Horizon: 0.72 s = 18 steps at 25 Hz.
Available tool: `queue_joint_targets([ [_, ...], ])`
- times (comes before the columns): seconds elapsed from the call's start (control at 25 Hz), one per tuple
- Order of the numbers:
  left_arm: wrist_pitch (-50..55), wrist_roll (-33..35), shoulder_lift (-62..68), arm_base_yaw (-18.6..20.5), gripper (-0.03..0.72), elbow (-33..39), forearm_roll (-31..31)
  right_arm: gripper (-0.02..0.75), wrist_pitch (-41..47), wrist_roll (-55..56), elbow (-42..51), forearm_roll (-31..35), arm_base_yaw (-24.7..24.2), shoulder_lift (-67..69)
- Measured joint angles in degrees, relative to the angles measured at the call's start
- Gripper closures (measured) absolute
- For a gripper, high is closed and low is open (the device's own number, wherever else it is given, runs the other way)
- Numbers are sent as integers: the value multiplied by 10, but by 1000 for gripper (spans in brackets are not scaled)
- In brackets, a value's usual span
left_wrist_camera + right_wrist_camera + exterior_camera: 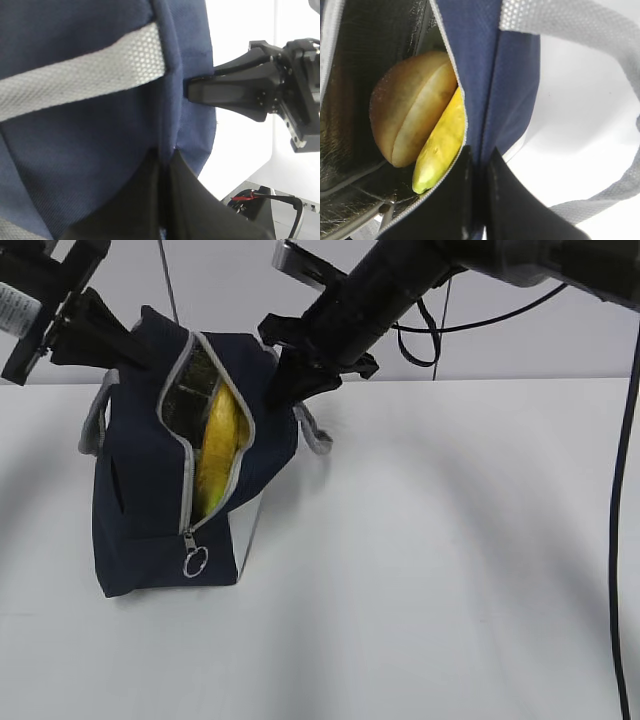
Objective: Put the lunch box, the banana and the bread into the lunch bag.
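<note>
While both arms reach down from above, the navy lunch bag (150,510) is pinched at its top rim: the left gripper (125,340) is clamped on one edge, the right gripper (285,380) on the opposite edge. Inside the unzipped opening, the banana (442,145) and bread (410,127) are seen.

Navy lunch bag (140,520) upright on desk, tilted, grey zipper open. Inside: yellow banana (442,145) against golden-brown bread (410,127), touching. Lunch box partly visible.
</note>
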Motion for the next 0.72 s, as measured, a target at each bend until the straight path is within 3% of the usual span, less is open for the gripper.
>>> queue_joint_targets([
  [0.24, 0, 5, 0, 0, 691, 0, -6, 742, 1, -7, -16, -9, 0, -4],
  [0.52, -5, 37, 2, -4, 691, 0, -86, 743, 11, 20, -24, -96, 1, -79],
  [0.72, -17, 44, 3, -38, 691, 0, -115, 743, 15, 77, -24, -157, 0, -132],
])
